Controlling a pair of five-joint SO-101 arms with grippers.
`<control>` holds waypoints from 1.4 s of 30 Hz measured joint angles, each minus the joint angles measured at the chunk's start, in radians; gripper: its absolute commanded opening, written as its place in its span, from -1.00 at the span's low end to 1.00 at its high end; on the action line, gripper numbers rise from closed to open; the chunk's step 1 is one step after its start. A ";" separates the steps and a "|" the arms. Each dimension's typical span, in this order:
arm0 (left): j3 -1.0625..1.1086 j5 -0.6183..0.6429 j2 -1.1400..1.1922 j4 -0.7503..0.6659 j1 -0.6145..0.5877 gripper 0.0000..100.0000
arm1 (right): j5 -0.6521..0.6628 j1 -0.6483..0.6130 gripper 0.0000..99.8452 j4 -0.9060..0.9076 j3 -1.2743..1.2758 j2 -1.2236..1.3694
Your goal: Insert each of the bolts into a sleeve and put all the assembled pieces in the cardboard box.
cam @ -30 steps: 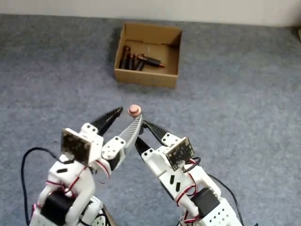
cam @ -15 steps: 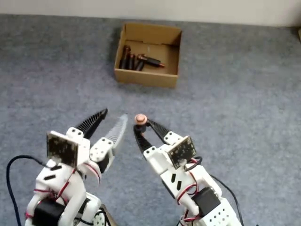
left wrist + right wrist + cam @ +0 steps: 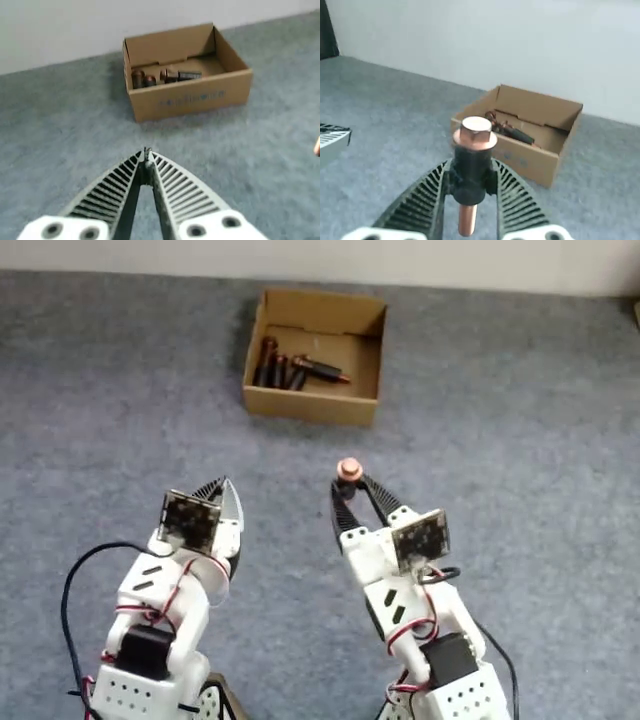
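Near the carpet's (image 3: 520,440) far edge, the box (image 3: 310,405) is sitting open-topped, holding assembled pieces (image 3: 295,368) in its left half. Mid-carpet, facing its near wall, the right gripper (image 3: 348,487) is clamping a sleeve (image 3: 470,175) with a bolt (image 3: 475,132) standing upright through it. Beside it, apart, the left gripper (image 3: 146,152) is hanging pinched together, empty.

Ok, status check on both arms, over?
Left end effector shut, empty. Right end effector shut on sleeved bolt, head up. Nothing between it and cardboard box.
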 measured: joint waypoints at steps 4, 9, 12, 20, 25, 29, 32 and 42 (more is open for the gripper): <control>0.052 -0.035 0.000 0.000 0.000 -0.99 | -0.002 0.002 -0.99 0.026 -0.155 0.181; 0.068 -0.074 0.002 -0.003 0.000 -0.99 | -0.002 0.005 -0.99 -0.034 -0.446 0.572; 0.075 -0.075 0.002 -0.006 0.000 -0.99 | -0.002 0.006 -0.99 -0.144 -0.617 0.836; 0.077 -0.075 0.002 -0.006 0.000 -0.99 | -0.005 0.034 -0.99 -0.540 -0.959 1.479; 0.077 -0.081 0.002 -0.006 0.000 -0.99 | -0.005 0.077 -0.99 -0.750 -1.076 1.809; 0.077 -0.081 0.002 -0.006 0.000 -0.99 | -0.005 0.084 -0.99 -0.839 -1.091 1.972; 0.077 -0.081 0.002 -0.006 0.000 -0.99 | -0.008 0.081 -0.99 -0.882 -1.091 2.045; 0.077 -0.081 0.002 -0.006 0.000 -0.99 | -0.009 0.081 -0.99 -1.042 -1.100 2.107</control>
